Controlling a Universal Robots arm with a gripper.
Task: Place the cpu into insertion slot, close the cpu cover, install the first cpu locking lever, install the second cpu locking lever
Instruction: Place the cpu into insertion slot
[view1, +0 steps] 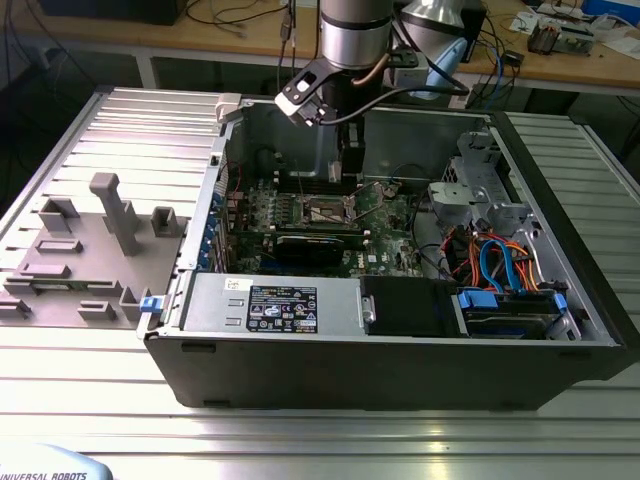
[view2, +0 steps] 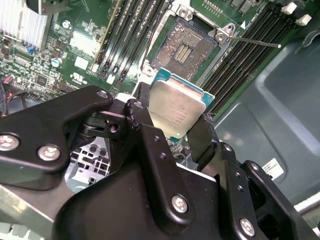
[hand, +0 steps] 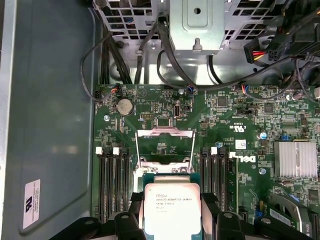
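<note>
**Inside the open case: chip clamped, socket bare**

Between the two black fingers (view2: 143, 111) of the gripper (view2: 172, 120) sits the cpu (view2: 177, 111). The fingers press on two opposite edges, leaving its silver top and the other two edges free. In the first wrist view the cpu (hand: 172, 210) hangs apart from the insertion slot (hand: 165, 150), not yet in it.

In the second wrist view the insertion slot (view2: 182, 45) lies uncovered, its contact field showing inside the silvery rim. The cpu cover (hand: 165, 132) appears tilted up along one edge of the slot. A thin locking lever (view2: 257, 43) juts out from one corner.

Long black memory slots (hand: 112, 185) flank the slot closely on two sides, so open room is only straight above it. Beyond them on one side rises the grey case wall (hand: 50, 125), and on the other a finned heatsink (hand: 295, 159).

In the exterior view the gripper (view1: 349, 160) reaches down near the case's far wall, just beyond the insertion slot (view1: 325, 210). Toward the exterior view's right there are cables (view1: 495, 262), and the power supply (view1: 275, 305) lies along the near side.
</note>
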